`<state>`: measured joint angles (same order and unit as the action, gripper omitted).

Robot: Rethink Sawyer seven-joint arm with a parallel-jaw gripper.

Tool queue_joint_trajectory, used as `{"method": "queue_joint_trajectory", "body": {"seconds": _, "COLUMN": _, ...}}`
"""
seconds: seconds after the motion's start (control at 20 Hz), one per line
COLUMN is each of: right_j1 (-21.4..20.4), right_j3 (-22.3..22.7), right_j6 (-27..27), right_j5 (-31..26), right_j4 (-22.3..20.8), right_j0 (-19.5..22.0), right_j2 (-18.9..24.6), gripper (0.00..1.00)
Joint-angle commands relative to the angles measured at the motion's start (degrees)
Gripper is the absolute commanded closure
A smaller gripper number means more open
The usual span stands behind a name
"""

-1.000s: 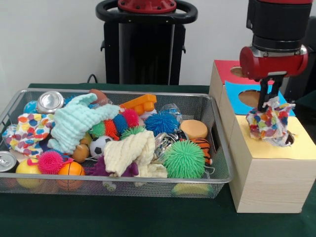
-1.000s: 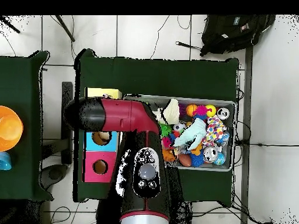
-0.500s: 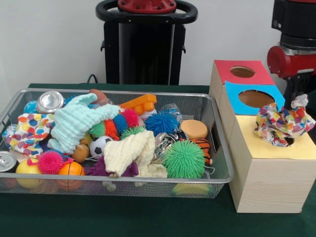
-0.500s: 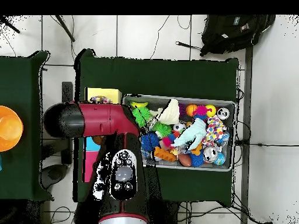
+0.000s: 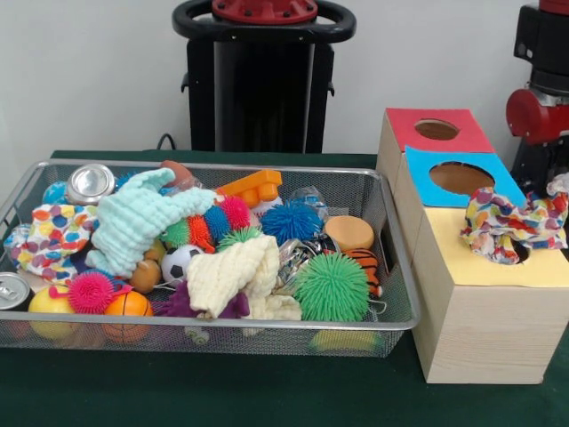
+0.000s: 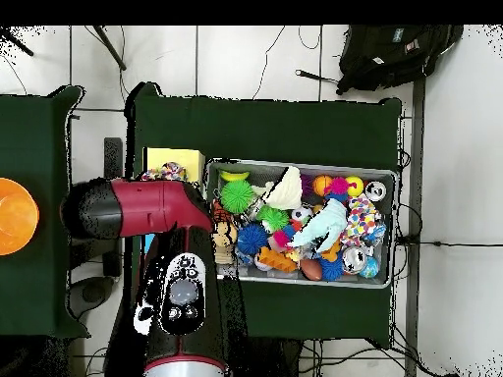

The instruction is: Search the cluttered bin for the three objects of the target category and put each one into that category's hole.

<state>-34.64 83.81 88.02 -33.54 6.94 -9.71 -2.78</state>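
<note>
A crumpled multicoloured cloth (image 5: 514, 228) lies on the yellow top (image 5: 471, 260) of the wooden box, over its hole. My gripper (image 5: 542, 178) is at the right edge, just above and behind the cloth's right end; whether it still holds the cloth is hidden. From overhead the red arm (image 6: 147, 206) covers the gripper, and the cloth (image 6: 165, 173) peeks out beside the yellow top (image 6: 177, 157). In the wire bin (image 5: 391, 267) lie a mint cloth (image 5: 138, 222), a cream cloth (image 5: 233, 274) and a dotted cloth (image 5: 55, 238).
The box also has a blue top (image 5: 458, 178) and a red top (image 5: 436, 130), each with a round hole. Spiky balls, cans, small balls and toys crowd the bin (image 6: 300, 163). An orange bowl (image 6: 15, 214) sits on a side table.
The arm has swung to the right in the front view, off the box. The multicoloured cloth went from hanging over the hole to lying slumped on the yellow top, shifted right.
</note>
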Motion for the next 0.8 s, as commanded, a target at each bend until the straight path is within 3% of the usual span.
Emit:
{"method": "queue_joint_trajectory", "body": {"seconds": 0.05, "right_j1": 3.9, "right_j3": 0.9, "right_j6": 13.3, "right_j5": 3.6, "right_j4": 1.8, "right_j0": 2.2, "right_j2": 1.3, "gripper": 1.0}}
{"method": "queue_joint_trajectory", "body": {"seconds": 0.3, "right_j1": 4.3, "right_j3": 0.5, "right_j6": 12.3, "right_j5": 5.1, "right_j4": 1.1, "right_j0": 2.8, "right_j2": 1.4, "gripper": 1.0}}
{"method": "queue_joint_trajectory", "body": {"seconds": 0.8, "right_j1": 4.5, "right_j3": -1.6, "right_j6": 7.0, "right_j5": 2.3, "right_j4": -0.6, "right_j0": 6.4, "right_j2": 2.3, "gripper": 1.0}}
